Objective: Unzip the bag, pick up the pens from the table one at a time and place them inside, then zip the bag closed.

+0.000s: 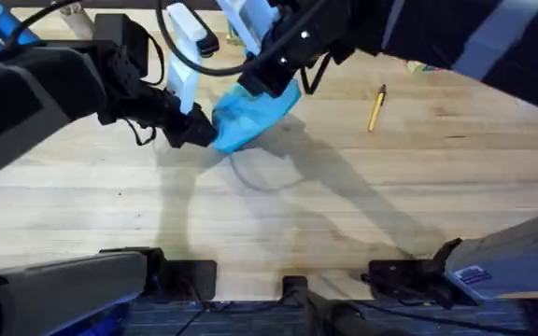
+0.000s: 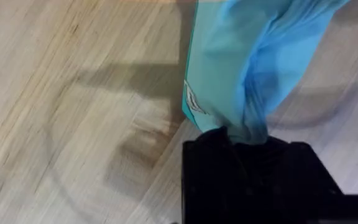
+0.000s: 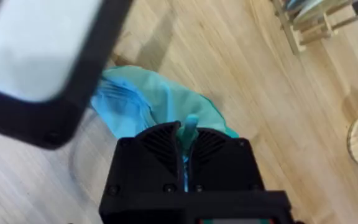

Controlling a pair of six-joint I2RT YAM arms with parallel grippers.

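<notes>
Left gripper [image 1: 202,131] clamped on one bunched end of the bag [image 1: 250,114], right gripper [image 1: 267,82] pinching a thin blue tab at the other, light blue fabric crumpled and lifted between them over the table [image 1: 325,215] toward its far edge, yellow pen [image 1: 376,106] lying well apart.

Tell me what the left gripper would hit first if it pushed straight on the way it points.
The table top: the left gripper is already shut on one end of the light blue pouch, so pushing on would likely just bunch the fabric against the wood.
</notes>
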